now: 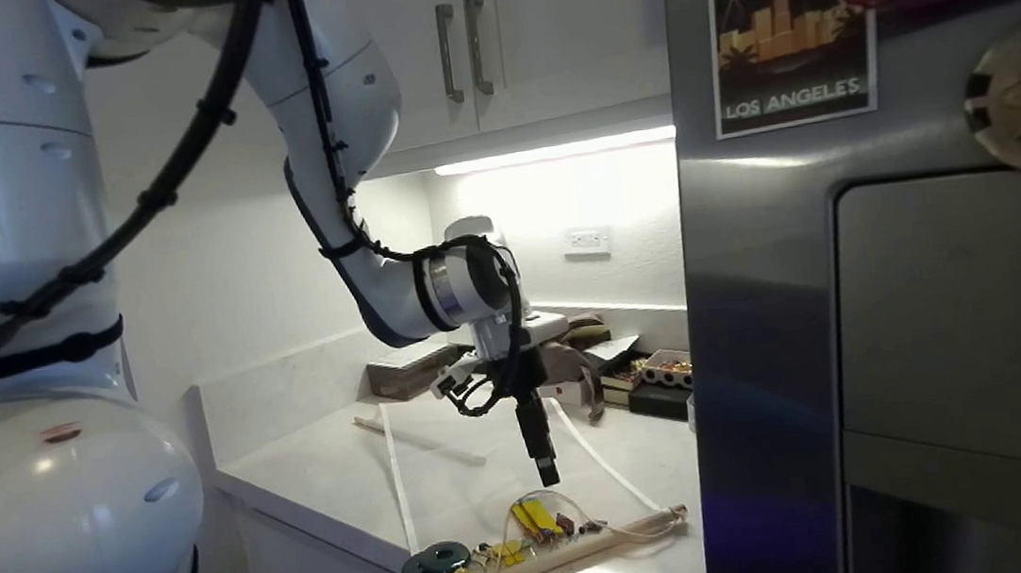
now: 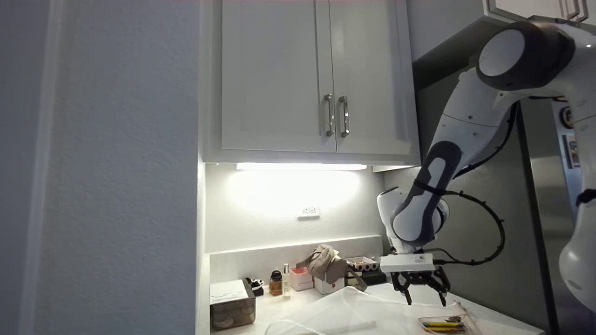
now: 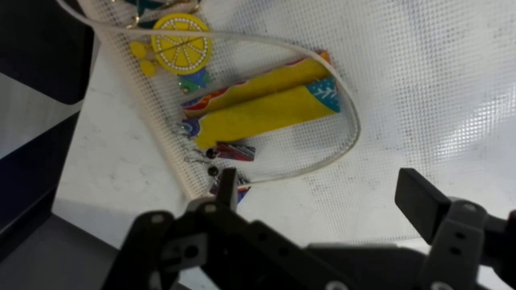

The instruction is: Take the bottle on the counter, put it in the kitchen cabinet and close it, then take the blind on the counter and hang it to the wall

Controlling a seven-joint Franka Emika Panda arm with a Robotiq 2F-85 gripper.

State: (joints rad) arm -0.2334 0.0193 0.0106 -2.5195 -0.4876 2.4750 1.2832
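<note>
End effector, spread wide apart, above the blind, bare counter beyond the blind's edge.

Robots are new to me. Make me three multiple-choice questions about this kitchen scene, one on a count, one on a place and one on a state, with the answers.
1. How many bar handles show on the double-door cabinet above the light strip?
A. One
B. Two
C. Four

2. Where does the amber bottle stand?
A. Inside the double-door cabinet
B. On top of the refrigerator
C. On the counter

3. What state is the robot's hand in?
A. Open, holding nothing
B. Shut on the amber bottle
C. Shut and empty

Answers:
1 B: both exterior views show two, side by side.
2 C: in an exterior view its base meets the counter.
3 A: in the wrist view the fingers stand apart, with nothing gripped between them.
</note>
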